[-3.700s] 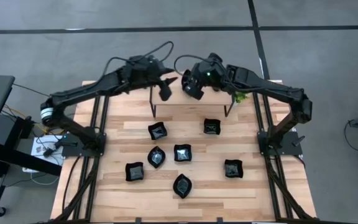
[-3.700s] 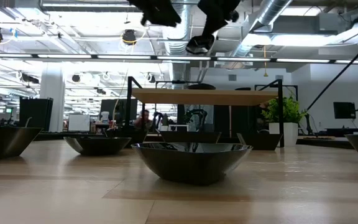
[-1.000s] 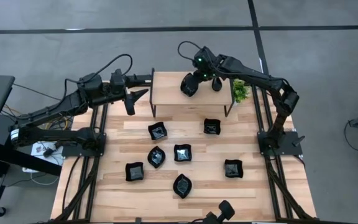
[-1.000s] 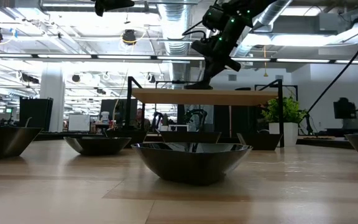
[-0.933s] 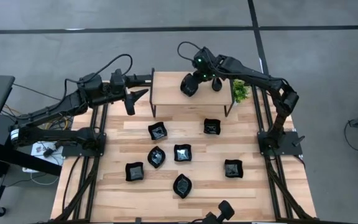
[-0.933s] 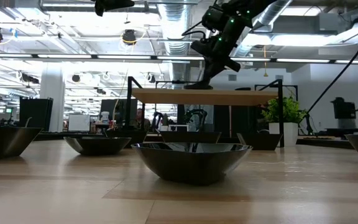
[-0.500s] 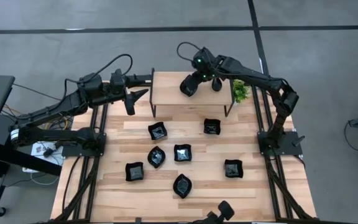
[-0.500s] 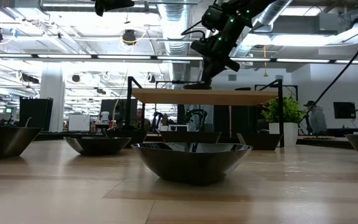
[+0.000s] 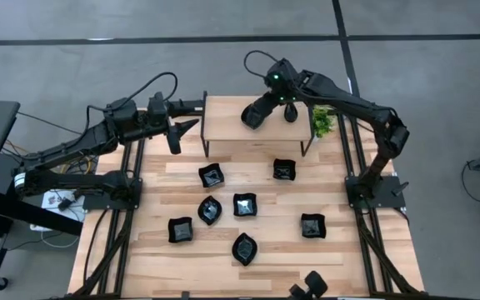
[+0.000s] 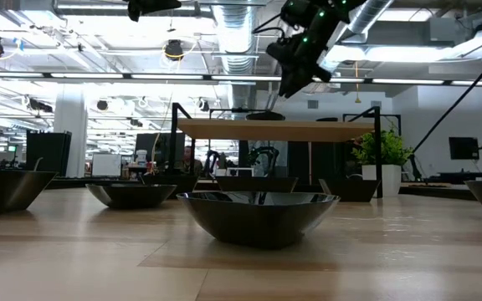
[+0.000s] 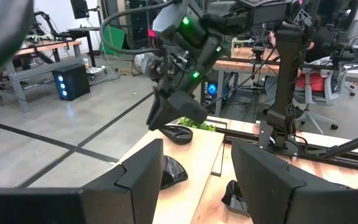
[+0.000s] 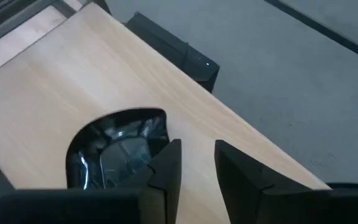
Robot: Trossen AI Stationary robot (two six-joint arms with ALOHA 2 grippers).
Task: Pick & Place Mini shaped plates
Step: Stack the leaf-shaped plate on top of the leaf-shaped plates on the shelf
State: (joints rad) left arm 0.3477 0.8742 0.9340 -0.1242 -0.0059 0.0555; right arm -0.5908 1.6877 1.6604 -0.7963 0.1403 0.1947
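The wooden surface (image 9: 148, 250) stands on a grey floor and carries a raised shelf (image 9: 227, 108) at its far edge, with a small green plant (image 9: 322, 122) at the shelf's right end.

**Right pincer.** My right pincer (image 9: 252, 117) hangs over the shelf top. The right wrist view shows what the high view hides:
- The right pincer (image 12: 196, 146) has its jaws slightly parted with nothing between them.
- A glossy black mini plate (image 12: 120, 149) lies flat on the shelf just beside one finger (image 12: 166, 171), not gripped.

The low view adds height. There the right pincer (image 10: 291, 84) is clear above the shelf (image 10: 274, 130), and the mini plate (image 10: 264, 116) shows only as a thin dark sliver on the board.

**Second plate.** The high view shows a second plate (image 9: 291, 113) on the shelf, near the plant.

**Left pincer.** My left pincer (image 9: 183, 136) waits off the shelf's left end. The left wrist view shows the left pincer (image 11: 196, 149) with jaws wide apart and empty, and the right pincer (image 11: 173, 112) farther off.

**Remaining plates.** Seven mini plates (image 9: 244, 204) lie scattered on the surface in front of the shelf, well apart from both pincers.
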